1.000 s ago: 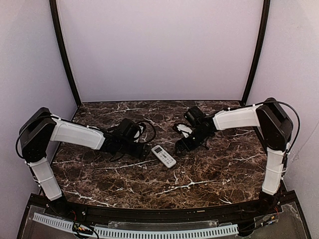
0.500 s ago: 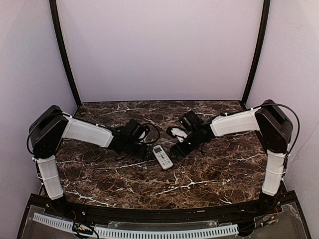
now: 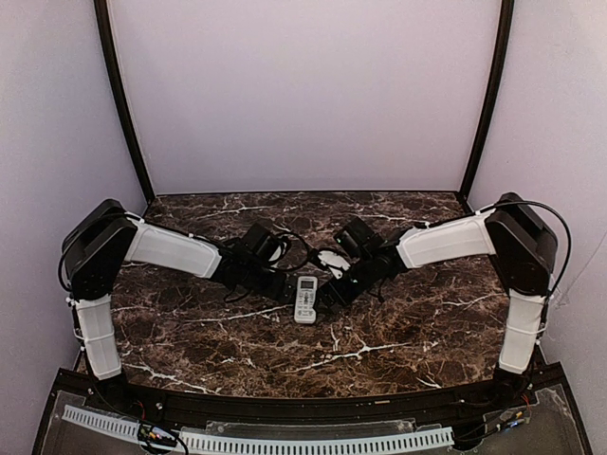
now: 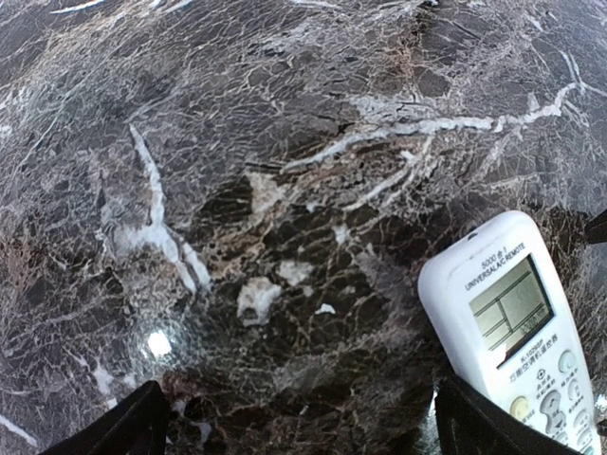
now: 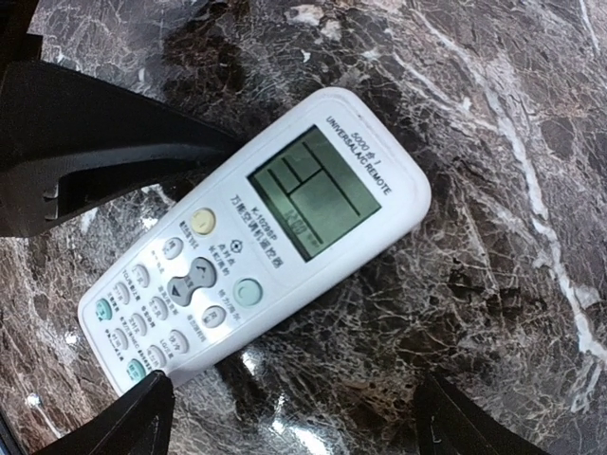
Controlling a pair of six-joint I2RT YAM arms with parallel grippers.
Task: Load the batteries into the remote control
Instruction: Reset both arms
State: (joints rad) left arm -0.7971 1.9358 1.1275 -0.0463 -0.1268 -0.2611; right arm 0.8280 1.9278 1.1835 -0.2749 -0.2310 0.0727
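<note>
In the top view the remote control (image 3: 305, 299) is seen face up at the middle of the dark marble table (image 3: 427, 332), flanked by the left end effector (image 3: 286, 291) and the right end effector (image 3: 329, 295). Its display and buttons are shown fully only by the right wrist view. Both end effectors are held wide open, nothing gripped. The table is enclosed by pale walls (image 3: 303, 95).

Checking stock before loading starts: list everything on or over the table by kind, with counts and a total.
Remote control: 1
Batteries: 0 in view
Robot arms: 2 (left arm, right arm)
Total: 3
</note>
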